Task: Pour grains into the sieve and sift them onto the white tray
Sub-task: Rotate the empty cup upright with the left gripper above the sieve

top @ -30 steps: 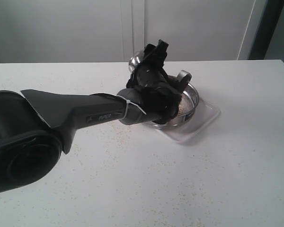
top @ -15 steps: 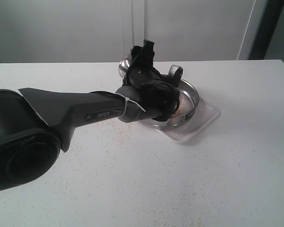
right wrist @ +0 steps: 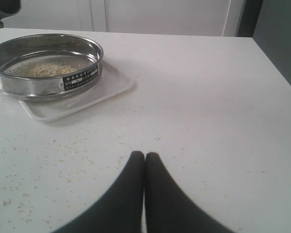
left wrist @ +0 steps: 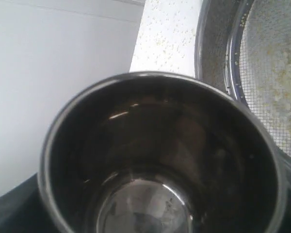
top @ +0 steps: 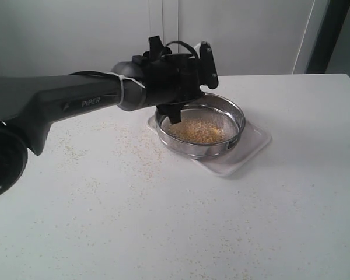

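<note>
The sieve [top: 235, 118] stands on the white tray [top: 254, 143] with a yellow-beige heap of grains [top: 199, 133] on its mesh. My left gripper [top: 189, 74] hovers over the sieve's back-left rim. It is shut on a small steel cup [left wrist: 160, 160], which fills the left wrist view and looks empty inside, with the sieve [left wrist: 233, 63] just beside it. In the exterior view the gripper hides the cup. My right gripper [right wrist: 145, 156] is shut on nothing, low over the table and well away from the sieve [right wrist: 82, 77], grains [right wrist: 43, 69] and tray [right wrist: 94, 97].
Stray specks of grain lie scattered over the white table [top: 163, 221], mostly left of and in front of the tray. A white wall or cabinet front [top: 233, 35] stands behind the table's far edge. The table's right edge [right wrist: 276, 73] shows in the right wrist view.
My left gripper has turned almost in place over the sieve, turning the cup away from its tipped pose. The heap of grains in the sieve has come into view.
</note>
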`<state>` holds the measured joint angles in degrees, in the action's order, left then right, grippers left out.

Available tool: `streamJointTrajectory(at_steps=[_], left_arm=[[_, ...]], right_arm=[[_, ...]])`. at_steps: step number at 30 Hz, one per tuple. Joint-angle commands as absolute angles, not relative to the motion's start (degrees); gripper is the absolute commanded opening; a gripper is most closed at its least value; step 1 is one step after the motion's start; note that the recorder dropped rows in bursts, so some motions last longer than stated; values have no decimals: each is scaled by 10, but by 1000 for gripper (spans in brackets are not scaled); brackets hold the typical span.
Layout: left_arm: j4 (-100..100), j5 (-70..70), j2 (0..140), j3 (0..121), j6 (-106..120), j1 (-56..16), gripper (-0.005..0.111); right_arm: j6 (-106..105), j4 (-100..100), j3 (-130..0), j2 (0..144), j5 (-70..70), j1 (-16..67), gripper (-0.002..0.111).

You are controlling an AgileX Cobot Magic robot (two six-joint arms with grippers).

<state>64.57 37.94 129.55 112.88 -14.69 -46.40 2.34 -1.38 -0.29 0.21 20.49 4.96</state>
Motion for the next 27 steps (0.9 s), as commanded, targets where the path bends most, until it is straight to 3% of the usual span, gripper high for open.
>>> streamJointTrajectory(at_steps=[1,9,27], left_arm=[[597,369,1276,1133,-158,-448,0],[452,328,1258,1133,-152,-418,0],[355,300,1213,1098,-150,-389,0]], right_arm=[[21,-15,0,0,197,45,0],[21,-15,0,0,197,45,0],[21,-15,0,0,197,45,0]])
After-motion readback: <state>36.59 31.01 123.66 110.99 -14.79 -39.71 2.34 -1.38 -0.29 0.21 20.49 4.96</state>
